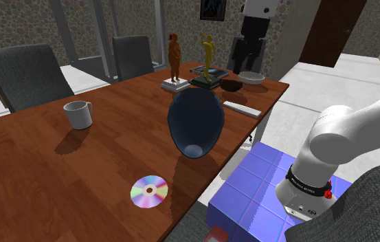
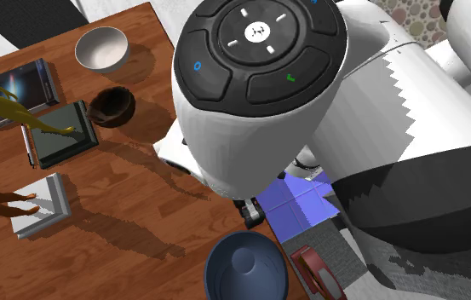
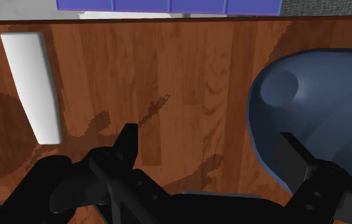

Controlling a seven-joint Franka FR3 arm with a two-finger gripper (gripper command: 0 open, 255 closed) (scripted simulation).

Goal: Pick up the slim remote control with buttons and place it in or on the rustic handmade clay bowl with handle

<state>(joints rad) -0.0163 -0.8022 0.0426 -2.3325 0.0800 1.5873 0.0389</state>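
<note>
**Dining table: remote not yet picked up**

Wooden table [image 1: 113, 172], pebbled walls behind. The slim white remote [image 1: 242, 108] lies flat by the table's edge on the shoulder view's right. It is near the dark brown bowl [image 1: 231, 85], probably the target, but apart from it. Judged progress: none; grasp, lift and placing all remain.

The gripper [image 3: 212, 153] hangs over bare wood with its fingers [image 3: 128, 143] well apart, holding and touching nothing. The remote lies off one side, a large dark blue bowl [image 3: 314, 108] beside the other finger.

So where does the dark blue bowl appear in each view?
Shoulder view: dark blue bowl, mid-table, near the stand-side edge.
Second exterior view: bowl at the bottom edge, centre.
Wrist view: bowl across the gripper from the white remote.
Shared landmark: the blue tiled stand.
</note>
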